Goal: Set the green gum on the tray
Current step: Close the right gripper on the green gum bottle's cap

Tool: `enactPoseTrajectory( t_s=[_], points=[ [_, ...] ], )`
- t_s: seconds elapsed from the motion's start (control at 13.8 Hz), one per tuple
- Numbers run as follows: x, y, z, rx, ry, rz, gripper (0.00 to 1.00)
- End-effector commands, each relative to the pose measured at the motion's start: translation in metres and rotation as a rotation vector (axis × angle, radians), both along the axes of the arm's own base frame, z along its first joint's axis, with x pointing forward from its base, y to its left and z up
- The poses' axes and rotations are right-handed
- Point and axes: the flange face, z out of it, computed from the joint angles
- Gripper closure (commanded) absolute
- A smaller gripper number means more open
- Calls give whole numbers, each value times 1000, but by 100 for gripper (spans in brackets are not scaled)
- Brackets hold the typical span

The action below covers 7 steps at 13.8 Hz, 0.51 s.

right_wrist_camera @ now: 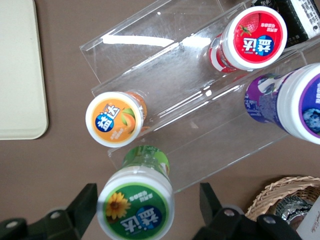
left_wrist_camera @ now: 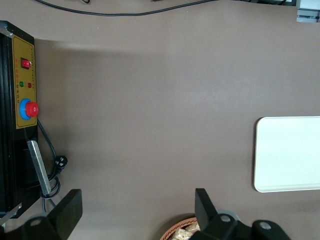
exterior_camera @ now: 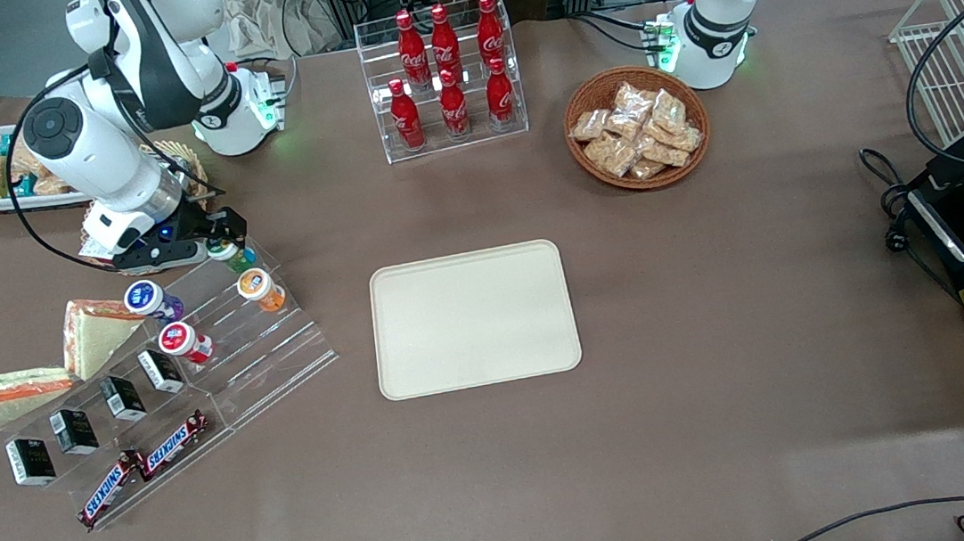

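Right arm's gripper (exterior_camera: 220, 237) is hovering at the topmost step of the clear stepped rack (exterior_camera: 275, 346), at the working arm's end of the table (exterior_camera: 727, 388). Jaws are standing wide, one on either side of the green gum (right_wrist_camera: 136, 205), with a gap showing on both sides in the wrist view; not closed on it.

Green gum is sitting on the rack's top step, lid facing up toward the wrist camera, farther from the front camera than the other bottles. From the green gum, the orange bottle (exterior_camera: 260, 289) is lying at about 5 o'clock in the front view, one step lower. Purple bottle (exterior_camera: 150, 299) is at about 8 o'clock from the green gum; red bottle (exterior_camera: 183, 342) is lower again, nearer the front camera.

Tray (exterior_camera: 474, 318) is lying flat on the table at roughly 4 o'clock from the gripper, well apart from the rack, nothing on it. Green gum is not yet on the tray.

Cola bottle rack (exterior_camera: 442, 77) is standing at about 12 o'clock from the tray; snack basket (exterior_camera: 637, 127) at about 1 o'clock.
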Motion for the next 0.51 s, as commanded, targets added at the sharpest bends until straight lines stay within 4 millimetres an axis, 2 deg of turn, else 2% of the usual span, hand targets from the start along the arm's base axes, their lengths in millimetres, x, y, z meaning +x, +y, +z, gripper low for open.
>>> enactPoseTrajectory(
  t_s=[0.0, 0.07, 0.44],
  points=[
    [-5, 1, 0, 9, -11, -16, 56],
    [-5, 2, -1, 10, -8, -17, 63],
    [-2, 5, 2, 11, -7, -42, 64]
  ],
)
